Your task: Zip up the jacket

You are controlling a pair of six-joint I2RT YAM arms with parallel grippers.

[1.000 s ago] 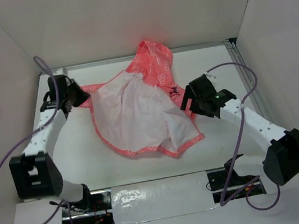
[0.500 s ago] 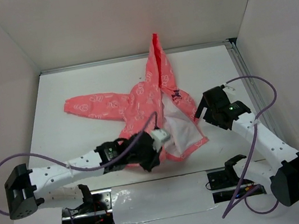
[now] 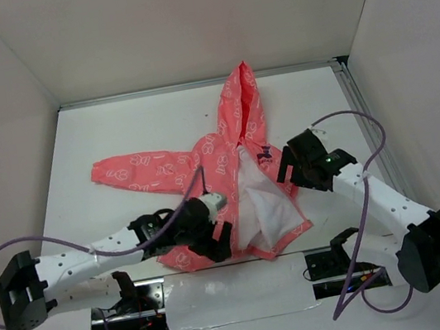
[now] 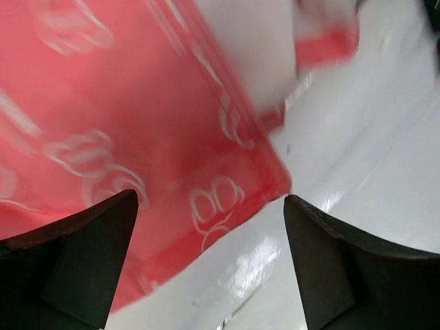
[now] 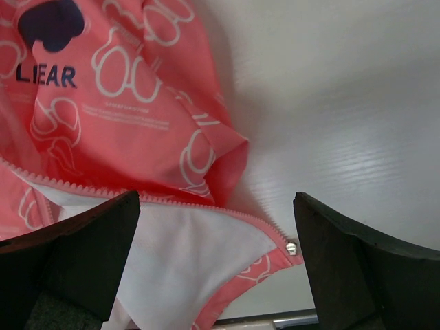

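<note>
Coral-pink hem [image 3: 187, 261] lies nearest the arm bases, where the jacket [image 3: 210, 154] ends close to the near edge of the white table [image 3: 114, 131]. The left gripper [image 3: 217, 239] sits over this lower edge, its arm stretched low across the table from the left. In the left wrist view its dark fingers [image 4: 103, 230] stand well apart, with the hem corner [image 4: 271, 180] and bare glossy table showing between them; nothing is clamped, and whether a finger touches the cloth cannot be told.

Just beyond, the front of the garment is open, and the white lining [image 3: 261, 213] faces up on the right half. The right gripper [image 3: 284, 165] is beside that right edge, and its fingers [image 5: 103, 234] are also spread wide and empty. Between them the right wrist view shows lining, a row of pink zipper teeth [image 5: 179, 201] and a small metal piece [image 5: 291, 247] at the zipper's end. A dark blue emblem [image 5: 51, 24] above the letters "LEAR" sits on the printed panel.

Farther back, one long sleeve [image 3: 133, 170] lies flat out to the left, and the hood [image 3: 240, 103] points at the far wall.
</note>
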